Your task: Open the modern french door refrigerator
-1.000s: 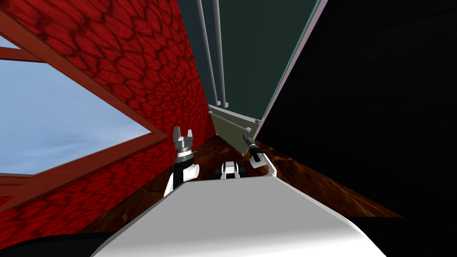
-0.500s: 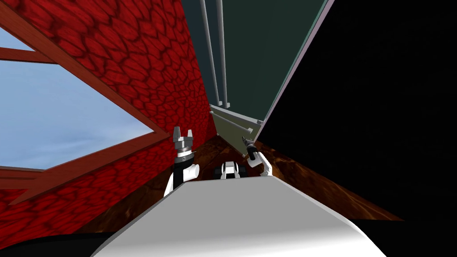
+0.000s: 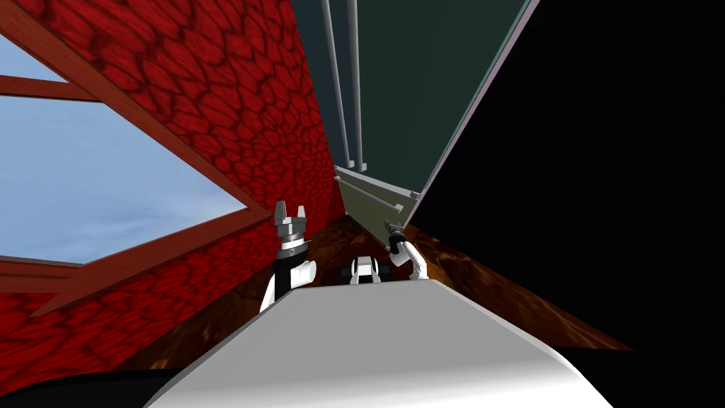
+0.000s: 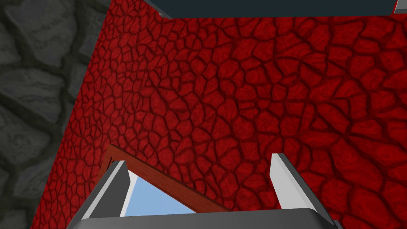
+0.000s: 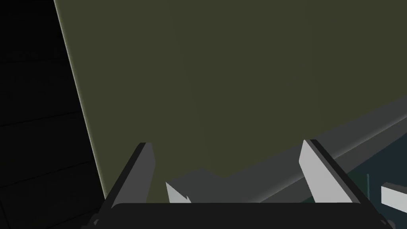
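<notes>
Apparently the reach is in hand: the right gripper (image 3: 389, 228) is hovering at the lower right corner of the refrigerator (image 3: 403, 85), its fingers standing apart and clamping nothing. In the right wrist view it (image 5: 226, 143) is facing the olive lower panel (image 5: 238, 79), with the grey bar handle (image 5: 258, 179) running across just beyond the fingertips and a black area (image 5: 35, 99) lying past the panel's edge. The two vertical door handles (image 3: 340, 85) are rising well above it, along the middle of the dark green front. The next move probably calls for lifting the hand to one of those handles, closing on it and pulling outward. The left gripper (image 3: 290, 207) is idling beside the red wall (image 3: 233, 106), fingers apart too. Compared with a second ago, the right forearm is tucking in closer to the refrigerator's corner, and my whole body is turning slightly to the left.
</notes>
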Tool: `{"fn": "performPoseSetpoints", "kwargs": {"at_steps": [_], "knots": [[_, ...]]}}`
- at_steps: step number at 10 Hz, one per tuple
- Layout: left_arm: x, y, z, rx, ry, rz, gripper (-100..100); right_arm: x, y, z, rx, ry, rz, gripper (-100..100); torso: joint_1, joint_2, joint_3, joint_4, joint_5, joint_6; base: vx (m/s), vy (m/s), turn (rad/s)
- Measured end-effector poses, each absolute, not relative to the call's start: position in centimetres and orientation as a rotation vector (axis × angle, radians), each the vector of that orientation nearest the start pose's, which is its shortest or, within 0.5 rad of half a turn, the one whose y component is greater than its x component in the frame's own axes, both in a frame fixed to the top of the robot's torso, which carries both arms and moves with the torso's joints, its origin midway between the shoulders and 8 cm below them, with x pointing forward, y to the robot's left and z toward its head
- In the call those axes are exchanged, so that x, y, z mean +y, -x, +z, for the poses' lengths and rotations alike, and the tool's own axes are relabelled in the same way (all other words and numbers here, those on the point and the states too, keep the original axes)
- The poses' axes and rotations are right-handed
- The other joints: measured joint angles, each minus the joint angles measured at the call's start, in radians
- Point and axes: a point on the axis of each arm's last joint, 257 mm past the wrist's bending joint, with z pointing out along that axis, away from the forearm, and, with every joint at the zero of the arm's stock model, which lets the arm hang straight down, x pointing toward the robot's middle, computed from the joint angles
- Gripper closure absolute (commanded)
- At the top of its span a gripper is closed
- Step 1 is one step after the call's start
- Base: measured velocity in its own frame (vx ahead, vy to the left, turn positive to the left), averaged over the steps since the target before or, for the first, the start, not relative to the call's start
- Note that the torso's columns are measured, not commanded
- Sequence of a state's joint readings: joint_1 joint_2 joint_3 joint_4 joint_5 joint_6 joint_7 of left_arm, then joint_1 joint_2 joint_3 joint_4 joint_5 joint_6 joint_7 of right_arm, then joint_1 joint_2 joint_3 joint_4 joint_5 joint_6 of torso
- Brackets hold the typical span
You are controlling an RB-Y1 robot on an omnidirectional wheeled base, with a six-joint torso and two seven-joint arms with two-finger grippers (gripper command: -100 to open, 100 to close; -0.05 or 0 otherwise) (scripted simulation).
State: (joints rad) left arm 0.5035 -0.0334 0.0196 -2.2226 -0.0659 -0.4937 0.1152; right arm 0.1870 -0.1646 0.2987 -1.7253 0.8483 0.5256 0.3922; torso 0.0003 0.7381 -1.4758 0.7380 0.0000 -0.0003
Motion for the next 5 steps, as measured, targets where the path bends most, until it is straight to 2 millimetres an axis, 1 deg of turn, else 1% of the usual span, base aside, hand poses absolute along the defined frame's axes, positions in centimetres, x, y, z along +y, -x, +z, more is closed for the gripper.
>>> {"fn": "performPoseSetpoints", "kwargs": {"at_steps": [1,2,5], "knots": [[28.5,-35.5,-0.4,0.635,0.74,-1.331,0,-24.8,-46.1,-33.4,1.909,-0.298,-0.089,-100,0.0,0.0,0.0,0.0,0.0,0.0,0.009,0.002,-0.002],[28.5,-35.5,-0.4,0.635,0.74,-1.331,0,-25.1,-46.0,-33.6,1.915,-0.299,-0.11,-100,0.0,0.0,0.0,0.0,0.0,0.0,0.015,0.002,0.072],[28.5,-35.5,-0.4,0.635,0.74,-1.331,0,-25.9,-45.9,-35.0,1.949,-0.229,-0.252,-100,0.0,-0.001,0.0,0.0,0.0,0.0,0.019,0.001,0.043]]}}
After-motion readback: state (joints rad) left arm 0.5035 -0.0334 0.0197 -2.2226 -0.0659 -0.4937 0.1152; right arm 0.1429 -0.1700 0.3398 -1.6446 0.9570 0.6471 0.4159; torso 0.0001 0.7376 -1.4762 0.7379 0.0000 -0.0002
